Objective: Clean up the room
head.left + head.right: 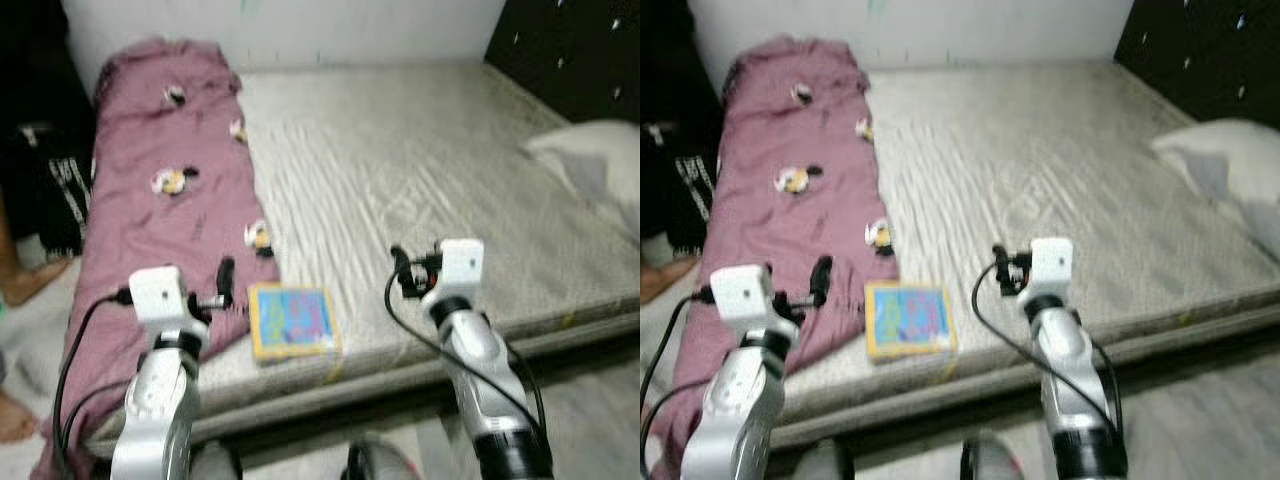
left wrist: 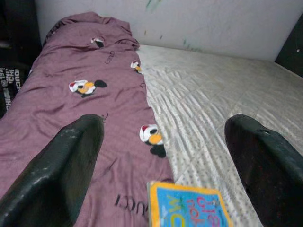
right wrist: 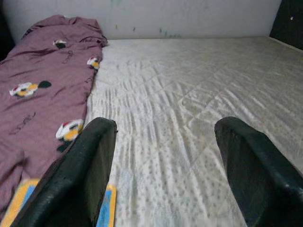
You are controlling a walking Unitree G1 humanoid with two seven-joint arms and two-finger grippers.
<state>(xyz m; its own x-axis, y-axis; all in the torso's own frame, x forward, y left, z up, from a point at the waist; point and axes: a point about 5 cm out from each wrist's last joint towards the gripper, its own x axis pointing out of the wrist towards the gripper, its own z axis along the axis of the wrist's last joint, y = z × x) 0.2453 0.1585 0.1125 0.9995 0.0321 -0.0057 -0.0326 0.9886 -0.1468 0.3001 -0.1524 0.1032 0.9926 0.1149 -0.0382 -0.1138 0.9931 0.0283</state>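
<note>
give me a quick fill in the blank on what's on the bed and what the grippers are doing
1. The book with the yellow border lies near the front edge of the mattress, right beside the ____ blanket.
2. The fingers of the left gripper are spread ____.
3. A pale pillow rests at the robot's ____ side of the mattress.
4. The right gripper holds ____.

Missing words: purple; open; right; nothing

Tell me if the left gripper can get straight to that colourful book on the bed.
Probably yes. The left gripper is open and aimed over the book, which lies flat at the mattress edge beside the purple blanket, with nothing between them.
</note>
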